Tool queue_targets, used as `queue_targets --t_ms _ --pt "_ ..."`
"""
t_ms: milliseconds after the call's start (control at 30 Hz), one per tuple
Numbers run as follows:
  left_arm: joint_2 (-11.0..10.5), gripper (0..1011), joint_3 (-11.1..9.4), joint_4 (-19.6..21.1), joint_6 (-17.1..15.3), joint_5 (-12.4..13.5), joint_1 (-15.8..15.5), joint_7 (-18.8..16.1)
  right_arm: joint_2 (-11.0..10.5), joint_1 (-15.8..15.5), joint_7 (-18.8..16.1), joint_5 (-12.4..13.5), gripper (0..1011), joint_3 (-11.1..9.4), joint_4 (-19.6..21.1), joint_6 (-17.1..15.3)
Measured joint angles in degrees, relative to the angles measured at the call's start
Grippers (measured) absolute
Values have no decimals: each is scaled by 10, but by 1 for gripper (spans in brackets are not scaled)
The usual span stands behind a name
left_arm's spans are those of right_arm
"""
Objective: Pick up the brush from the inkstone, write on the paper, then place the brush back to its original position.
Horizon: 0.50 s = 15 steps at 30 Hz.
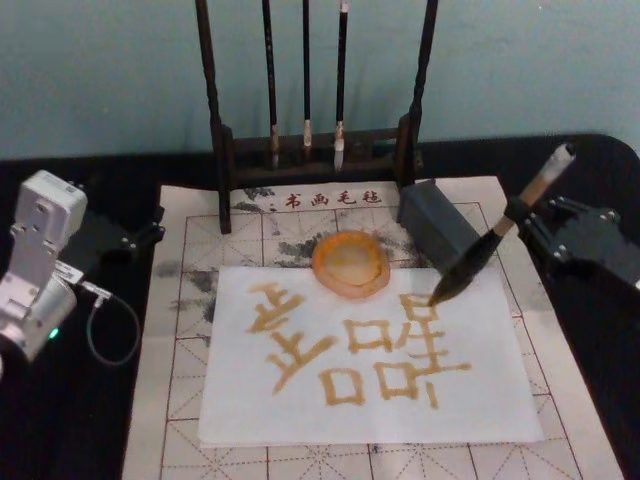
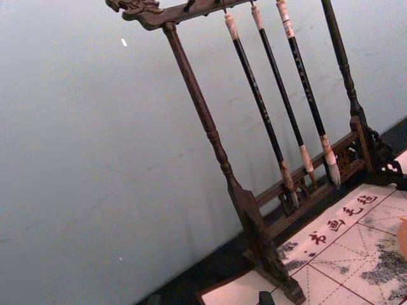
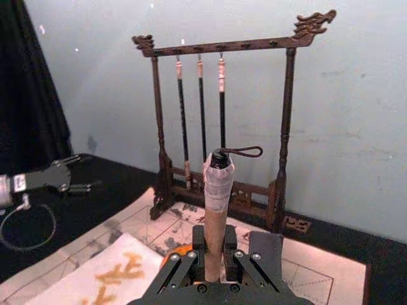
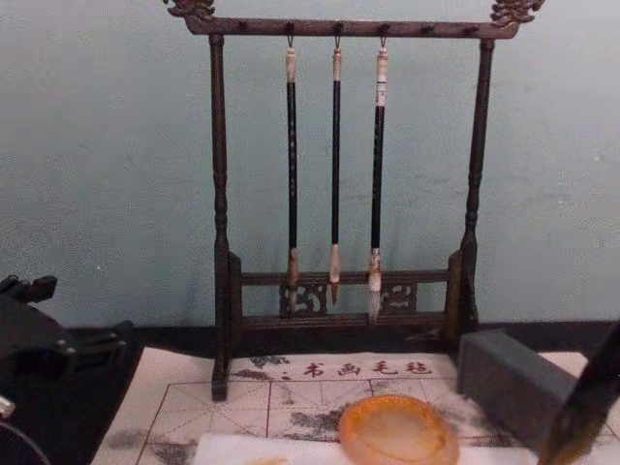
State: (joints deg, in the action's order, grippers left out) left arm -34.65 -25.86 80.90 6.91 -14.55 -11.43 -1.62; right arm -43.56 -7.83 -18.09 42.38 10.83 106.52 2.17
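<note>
My right gripper (image 1: 518,215) is shut on the brush (image 1: 480,255), which slants down to the left. Its dark tip hangs above the white paper (image 1: 300,400) by the upper right of the golden-brown characters. In the right wrist view the tan handle of the brush (image 3: 217,190) rises between the shut fingers of the right gripper (image 3: 216,251). The round amber inkstone (image 1: 350,263) sits on the paper's far edge, left of the brush tip. The chest view shows the inkstone (image 4: 397,431) low in the middle, with the brush's bristles (image 4: 589,402) at the right edge. My left gripper (image 1: 125,240) is parked open at the left, off the mat.
A dark wooden rack (image 1: 310,150) with three thin hanging brushes stands behind the cream grid mat (image 1: 180,440). A grey rectangular block (image 1: 440,230) lies just right of the inkstone, close under the brush shaft. Black cloth covers the table around the mat.
</note>
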Motion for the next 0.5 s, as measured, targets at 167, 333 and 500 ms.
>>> queue_targets --t_ms 167,333,500 --pt "0 1001 0 0 0 0 0 0 -13 -28 -14 -6 187 -17 15 10" --pt "0 1001 0 0 0 0 0 0 -23 -60 -29 -13 187 -35 29 22" --pt "0 1001 0 0 0 0 0 0 -28 -85 -38 -25 187 -47 41 33"
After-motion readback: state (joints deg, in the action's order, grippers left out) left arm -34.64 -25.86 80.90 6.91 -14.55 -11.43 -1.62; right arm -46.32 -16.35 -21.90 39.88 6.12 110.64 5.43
